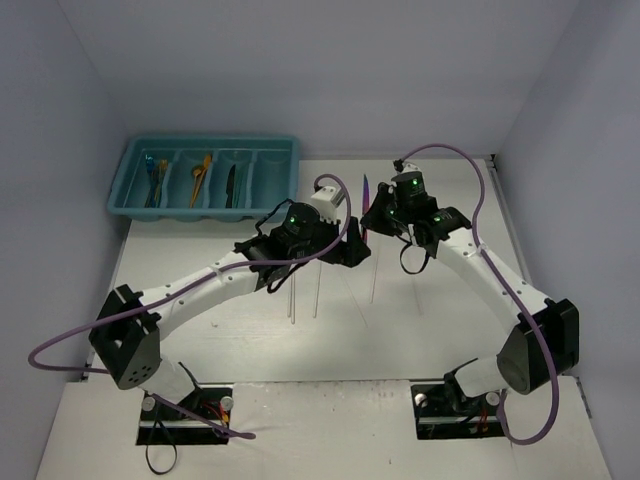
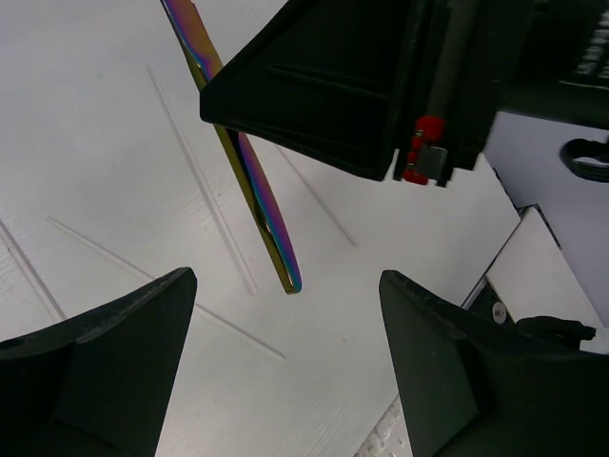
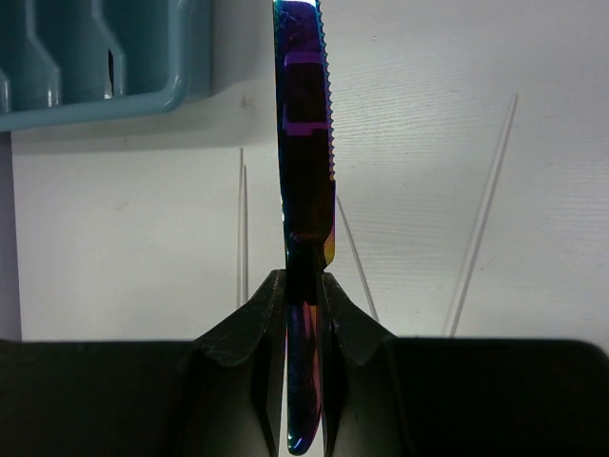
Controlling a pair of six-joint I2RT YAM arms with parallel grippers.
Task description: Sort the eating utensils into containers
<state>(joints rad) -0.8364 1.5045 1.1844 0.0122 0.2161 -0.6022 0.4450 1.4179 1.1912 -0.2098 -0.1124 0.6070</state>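
My right gripper (image 1: pixel 368 222) is shut on a purple iridescent knife (image 1: pixel 366 190), held above the table with its serrated blade pointing away; the right wrist view shows the knife (image 3: pixel 306 143) pinched between the fingertips (image 3: pixel 257 314). My left gripper (image 1: pixel 352 250) is open and empty just left of it; in the left wrist view the knife's handle end (image 2: pixel 249 171) hangs ahead of the open fingers (image 2: pixel 114 362). The teal tray (image 1: pixel 285 150) stands at the far left, holding teal and gold utensils (image 1: pixel 155 180), an orange one (image 1: pixel 202 172) and a black one (image 1: pixel 231 185) in separate compartments.
Several thin clear sticks (image 1: pixel 374 275) lie on the white table under and in front of the grippers (image 1: pixel 293 295),, also in the right wrist view (image 3: pixel 481 219). The tray's corner (image 3: pixel 95 95) shows at that view's upper left. Walls enclose the table on three sides.
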